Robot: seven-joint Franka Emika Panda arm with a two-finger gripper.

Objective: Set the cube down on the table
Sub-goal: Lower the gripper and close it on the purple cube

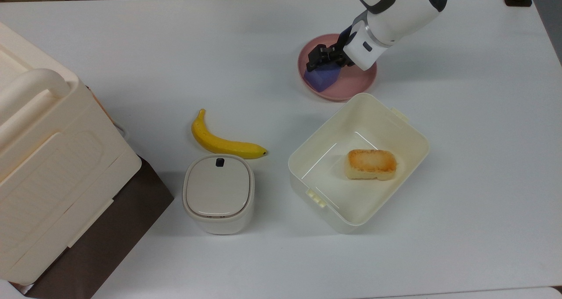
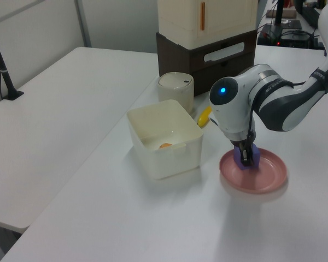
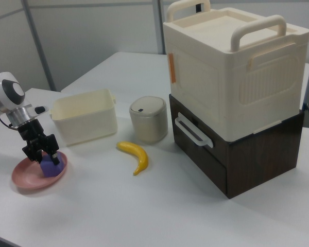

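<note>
Cube [image 1: 322,78]: blue-purple, on the pink plate [image 1: 355,86], toward the top view's left rim. Hand [image 1: 323,58]: down over the cube, fingers pinching its sides. Tabletop [image 1: 474,158]: white, carrying plate, open cream box [image 1: 397,114] with bread block [image 1: 371,163], banana [image 1: 224,143], lidded bin [image 1: 218,192].
</note>
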